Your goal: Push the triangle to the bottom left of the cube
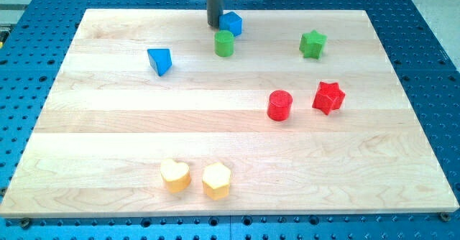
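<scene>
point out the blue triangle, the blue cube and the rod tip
blue triangle [160, 60], camera view, middle of its front face
blue cube [233, 24], camera view, its top face
my tip [216, 27], camera view, rod's lower end, beside the cube's left

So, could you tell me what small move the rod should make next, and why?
Probably slide my tip toward the view's left, to get behind the blue triangle block. The tip sits beside the blue cube; the triangle lies far left of it and needs pushing rightward.
</scene>
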Robot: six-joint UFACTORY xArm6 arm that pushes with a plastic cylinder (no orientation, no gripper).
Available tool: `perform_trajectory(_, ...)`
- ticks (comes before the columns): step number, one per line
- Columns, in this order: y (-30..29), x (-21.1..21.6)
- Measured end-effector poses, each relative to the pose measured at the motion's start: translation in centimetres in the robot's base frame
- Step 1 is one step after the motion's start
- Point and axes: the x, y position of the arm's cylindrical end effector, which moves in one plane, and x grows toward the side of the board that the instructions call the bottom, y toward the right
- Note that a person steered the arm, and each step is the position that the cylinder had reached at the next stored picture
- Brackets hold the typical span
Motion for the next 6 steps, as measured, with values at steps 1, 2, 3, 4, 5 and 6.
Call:
perform_trajectory(1,-10.2,2.7)
perform_trajectory(2,-15.4,9.9)
perform_trajectory(3,-10.7,14.3)
perform_trajectory(4,-3.6,13.9)
perform_trajectory(5,-0.6,12.1)
perform_trajectory(6,-0.6,10.3)
